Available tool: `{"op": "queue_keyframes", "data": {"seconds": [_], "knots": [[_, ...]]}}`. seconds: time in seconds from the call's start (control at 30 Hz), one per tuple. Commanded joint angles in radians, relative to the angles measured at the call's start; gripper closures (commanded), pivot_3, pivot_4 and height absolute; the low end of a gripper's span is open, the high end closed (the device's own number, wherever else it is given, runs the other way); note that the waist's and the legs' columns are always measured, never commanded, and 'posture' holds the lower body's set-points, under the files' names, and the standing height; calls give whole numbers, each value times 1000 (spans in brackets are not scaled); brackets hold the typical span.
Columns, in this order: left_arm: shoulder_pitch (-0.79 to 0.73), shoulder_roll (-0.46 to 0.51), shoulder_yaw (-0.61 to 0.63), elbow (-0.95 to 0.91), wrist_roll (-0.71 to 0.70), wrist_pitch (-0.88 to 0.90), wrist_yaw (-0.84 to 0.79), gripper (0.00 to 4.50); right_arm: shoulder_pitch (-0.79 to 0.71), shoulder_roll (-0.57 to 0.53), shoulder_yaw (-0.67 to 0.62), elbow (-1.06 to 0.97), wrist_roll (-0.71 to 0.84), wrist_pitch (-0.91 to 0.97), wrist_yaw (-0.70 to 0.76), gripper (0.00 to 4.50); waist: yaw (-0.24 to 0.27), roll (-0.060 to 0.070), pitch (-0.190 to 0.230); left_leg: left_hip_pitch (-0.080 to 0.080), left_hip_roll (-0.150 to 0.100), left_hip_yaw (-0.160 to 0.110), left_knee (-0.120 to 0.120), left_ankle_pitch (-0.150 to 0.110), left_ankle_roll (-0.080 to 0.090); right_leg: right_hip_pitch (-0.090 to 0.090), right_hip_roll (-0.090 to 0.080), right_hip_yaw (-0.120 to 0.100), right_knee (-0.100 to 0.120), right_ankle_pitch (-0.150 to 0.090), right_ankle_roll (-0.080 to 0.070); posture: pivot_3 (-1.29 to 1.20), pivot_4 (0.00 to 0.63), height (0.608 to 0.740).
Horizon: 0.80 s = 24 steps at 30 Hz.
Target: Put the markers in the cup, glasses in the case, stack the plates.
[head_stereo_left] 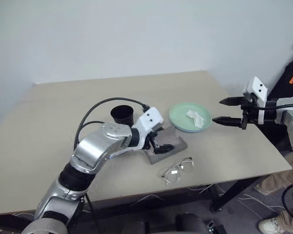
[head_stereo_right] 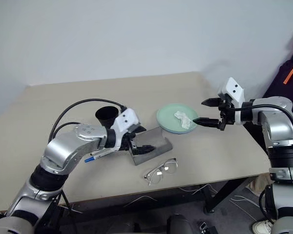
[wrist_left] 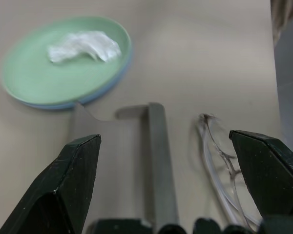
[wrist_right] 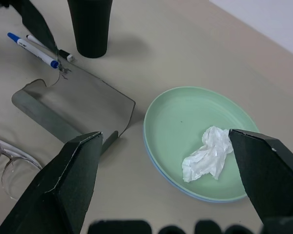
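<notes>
So the beige table (head_stereo_left: 63, 146) has everything bunched up around the middle. The mint green plate (wrist_right: 185, 126) sits right on top of the light blue plate (wrist_right: 198, 197) (you can just catch the blue rim peeking out underneath), and a crumpled white tissue (wrist_right: 207, 153) lies on the green one.

The grey case (wrist_right: 73, 109) lies open just beside the plates, nothing in it as far as I can tell. The glasses (head_stereo_left: 178, 169) lie on the table near the front edge, just beside the case, not in it.

The black cup (wrist_right: 90, 24) stands upright behind the case. The two markers lie on the table close to the cup's base: the blue-capped marker (wrist_right: 33, 50) and the black-capped marker (wrist_right: 51, 48) side by side, neither in the cup.

The left gripper (head_stereo_left: 158, 141) hangs over the open case with its fingers (wrist_left: 63, 190) spread wide, holding nothing; from its wrist cam the case's edge and the glasses sit between the fingers. Can't tell whether it touches the case.

The right gripper (head_stereo_left: 227, 111) hovers at the right of the plates, above the table, fingers (wrist_right: 68, 185) wide apart too and empty, pointing toward the plates.
</notes>
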Motion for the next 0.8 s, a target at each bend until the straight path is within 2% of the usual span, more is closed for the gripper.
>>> {"op": "queue_keyframes", "data": {"seconds": [0.03, 0.1, 0.3, 0.63, 0.73, 0.8], "knots": [[-73, -13, -115, 1, 37, 75, 16, 0, -11, -23, -20, -35, 13, 0, -5, 37, 0, 0, 0, 0, 0, 0, 0, 0, 0, 0, 0, 0, 0, 0, 0, 0, 0, 727], [-84, -16, -132, 4, 40, 89, 20, 0, -11, -24, -20, -36, 13, 1, -6, 37, 0, 0, 0, 0, -2, -2, 0, 0, 0, 1, 0, 1, 0, 0, 0, 0, 0, 727], [-171, -79, -315, 78, 95, 125, 35, 0, 7, -18, -23, -58, 19, 11, -19, 37, 1, 0, 0, 0, -6, -5, 1, 0, 0, 1, 0, 4, 0, 0, 0, 0, 0, 727], [-205, -155, -371, 186, 139, 108, 45, 0, 27, -14, -27, -79, 26, 17, -35, 37, 1, 0, 0, 0, -8, -5, 1, 1, 1, 0, 0, 7, 1, 0, 0, 0, 0, 727], [-203, -171, -374, 199, 147, 112, 44, 615, 31, -15, -28, -81, 28, 15, -40, 0, 1, 0, 0, 0, -8, -5, 1, 1, 1, 1, 0, 8, 1, 0, 0, 0, 0, 727], [-202, -175, -375, 206, 149, 118, 43, 1255, 31, -16, -27, -81, 29, 14, -44, 0, 1, 0, 0, 0, -9, -5, 1, 1, 2, 1, 0, 9, 1, 0, 0, 0, 0, 727]]}}
